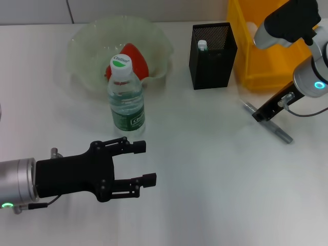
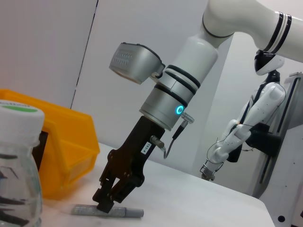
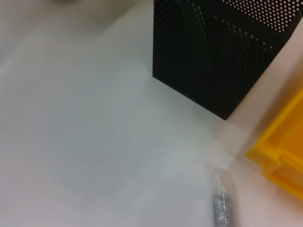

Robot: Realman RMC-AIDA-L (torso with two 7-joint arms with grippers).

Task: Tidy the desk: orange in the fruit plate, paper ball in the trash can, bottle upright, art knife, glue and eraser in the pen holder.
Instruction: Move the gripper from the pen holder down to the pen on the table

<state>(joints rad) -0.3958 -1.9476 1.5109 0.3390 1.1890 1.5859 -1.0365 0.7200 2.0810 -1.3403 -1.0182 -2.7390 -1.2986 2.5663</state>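
The clear bottle (image 1: 126,97) with a white cap stands upright in front of the translucent fruit plate (image 1: 87,43), which holds the orange (image 1: 136,57). The black mesh pen holder (image 1: 212,51) holds the white glue (image 1: 202,45). The grey art knife (image 1: 282,134) lies flat on the table to the right of the holder. My right gripper (image 1: 258,116) is down on the knife's middle, its fingers (image 2: 105,202) closed over the knife (image 2: 125,213). My left gripper (image 1: 143,164) hovers open at the front left, below the bottle (image 2: 16,165). The paper ball and the eraser are out of view.
A yellow bin (image 1: 256,56) stands at the back right beside the pen holder (image 3: 218,52); it also shows as the yellow bin (image 2: 66,146) and the yellow bin (image 3: 281,156) close to the knife (image 3: 221,205). White table (image 1: 205,179) stretches between the two arms.
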